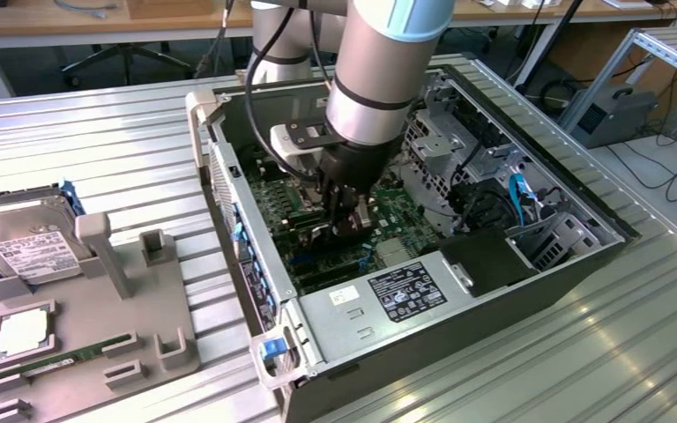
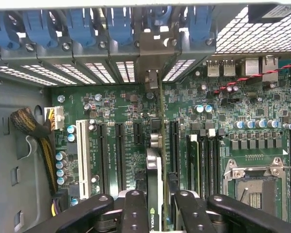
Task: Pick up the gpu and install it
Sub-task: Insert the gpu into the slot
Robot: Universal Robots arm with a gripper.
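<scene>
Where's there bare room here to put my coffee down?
Bare slatted table at the exterior view's upper left, past the parts tray, and lower right, beside the computer case. Inside it is crowded: the gripper holds the graphics card there.

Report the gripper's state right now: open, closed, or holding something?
Gripper: closed on the thin flat black gpu card with a silver metal bracket, held edge-on.

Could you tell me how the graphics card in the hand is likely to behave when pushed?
Probably stiff: the graphics card stands straight, edge-on, in the hand. Probably light, being so thin. It may tip sideways if pushed unevenly over the motherboard.
</scene>
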